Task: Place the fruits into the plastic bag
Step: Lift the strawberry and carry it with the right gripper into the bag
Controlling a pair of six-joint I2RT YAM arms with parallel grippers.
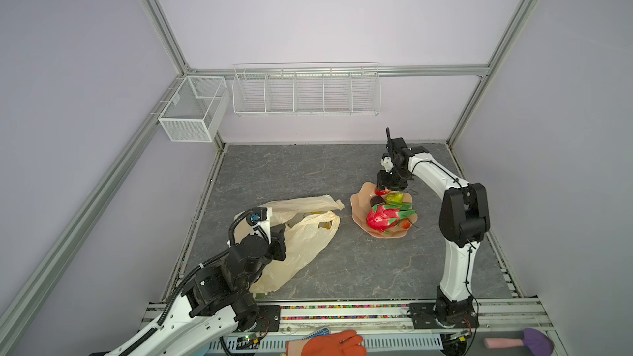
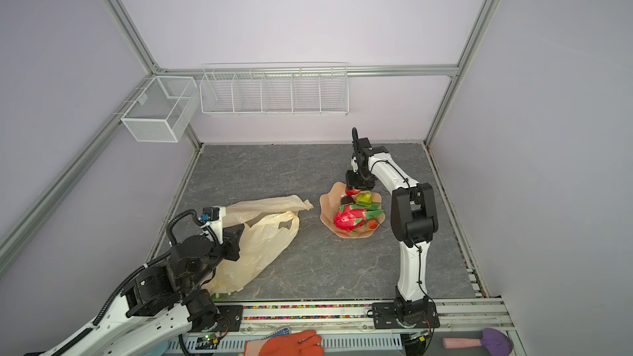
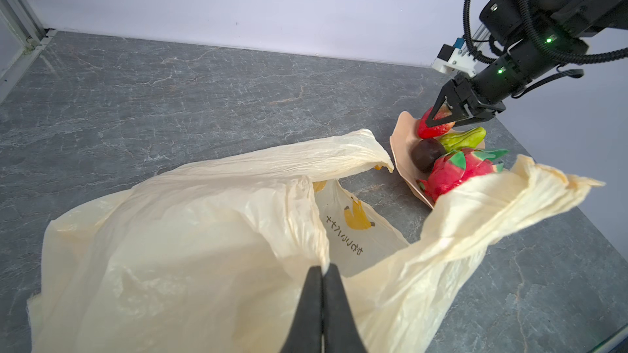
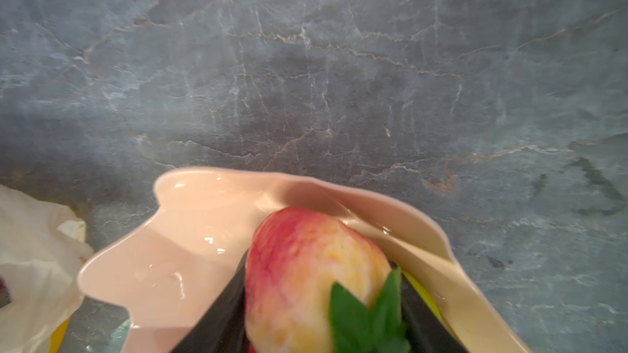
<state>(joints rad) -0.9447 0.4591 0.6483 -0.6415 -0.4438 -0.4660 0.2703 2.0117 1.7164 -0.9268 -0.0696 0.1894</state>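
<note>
My right end effector hugs the strawberry on both sides. The strawberry sits on the plate with the other fruits, just beside the plastic bag. I think it is light, smooth and a bit slippery, so its fat middle is the best place to hold. My left end effector is pinched tight on the bag's thin, floppy edge, holding it up off the surface. The bag shows a yellow banana picture and dark writing I cannot read.
</note>
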